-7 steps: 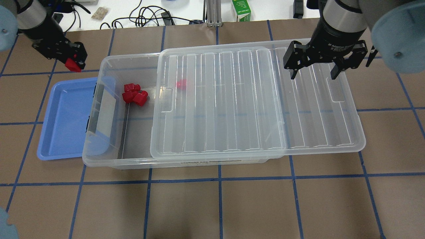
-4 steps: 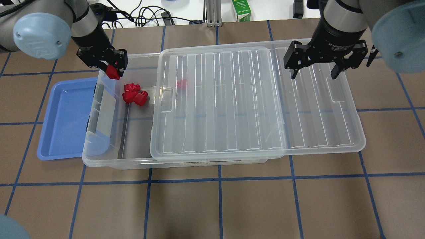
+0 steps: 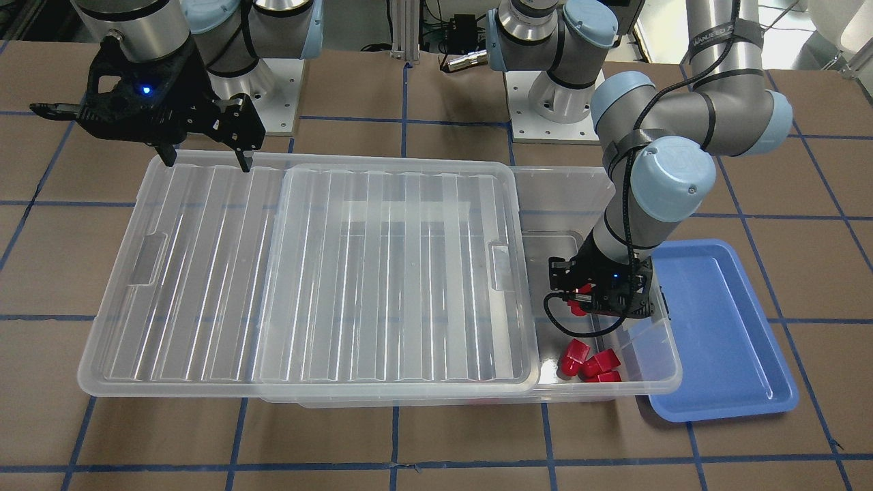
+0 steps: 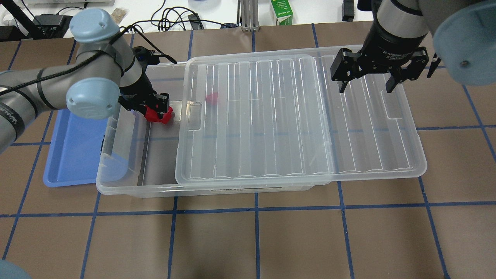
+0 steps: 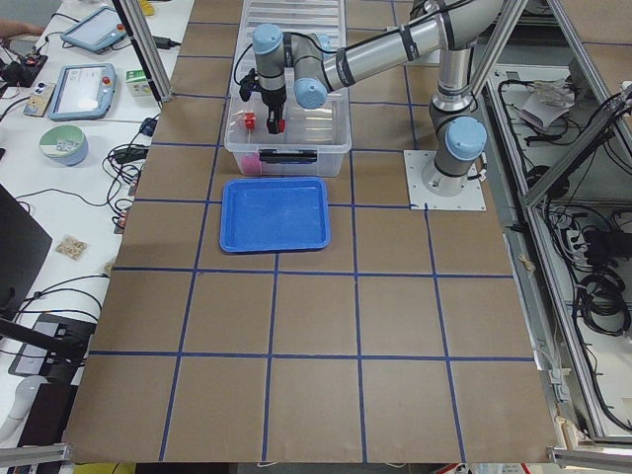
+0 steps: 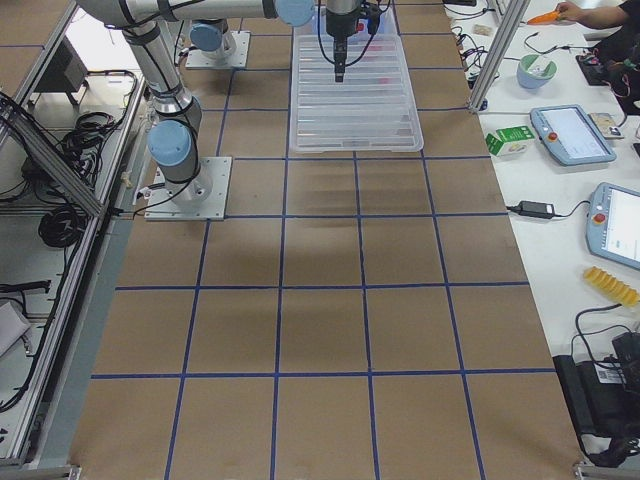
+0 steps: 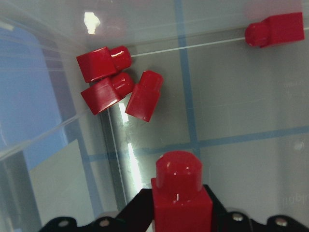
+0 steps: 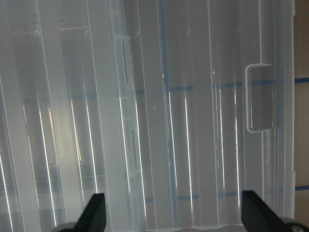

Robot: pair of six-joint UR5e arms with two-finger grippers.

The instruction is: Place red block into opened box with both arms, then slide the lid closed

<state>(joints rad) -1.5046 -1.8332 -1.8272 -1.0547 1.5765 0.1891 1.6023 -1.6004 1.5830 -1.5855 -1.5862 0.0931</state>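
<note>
My left gripper (image 4: 157, 111) is shut on a red block (image 7: 181, 191), stub pointing down. It hangs inside the open left end of the clear box (image 4: 116, 185), well above the floor. Three more red blocks (image 7: 113, 84) lie together on the box floor beside it, and another block (image 4: 211, 97) shows through the lid. The ribbed translucent lid (image 4: 271, 116) covers the box's middle and right and overhangs its right end. My right gripper (image 4: 364, 83) stands open over the lid's far right part, its fingertips (image 8: 95, 209) spread well above the ribs.
A blue tray (image 4: 73, 147) lies against the box's left end, partly under its rim. Cables and a green carton (image 4: 281, 11) sit on the white bench past the table's far edge. The table is brown with a grid of blue tape lines.
My left arm has swung right from outside the box's far left corner, over its rim, and down into the open end, carrying the red block. The right arm has not moved.
</note>
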